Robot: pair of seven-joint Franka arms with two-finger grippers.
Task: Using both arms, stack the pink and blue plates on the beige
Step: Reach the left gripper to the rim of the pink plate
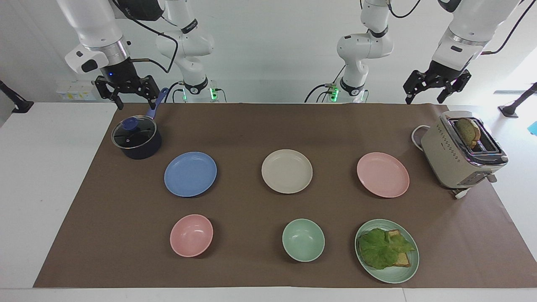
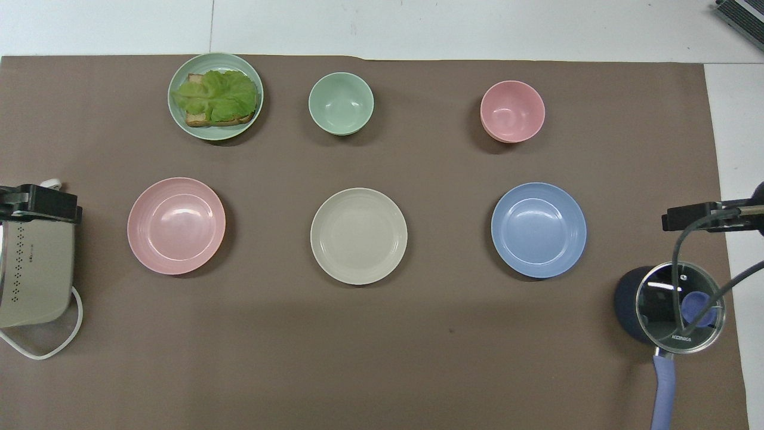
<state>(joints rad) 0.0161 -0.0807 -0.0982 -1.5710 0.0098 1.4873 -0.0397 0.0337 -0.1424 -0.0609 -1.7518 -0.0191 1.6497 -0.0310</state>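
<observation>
I keep both grippers, left (image 1: 436, 86) and right (image 1: 126, 90), wide and should lower each on the outer rim of the pink plate (image 1: 382, 174) and blue plate (image 1: 190, 173) beside the beige plate (image 1: 287, 171) at frame centre.

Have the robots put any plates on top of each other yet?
Not yet. Nothing is stacked: the pink plate, the beige plate and the blue plate each lie alone on the brown mat, in a row with beige in the middle. Nothing is in hand: the left pincer hangs open above the toaster, the right pincer open above the pot. Both plates remain to be stacked.
</observation>
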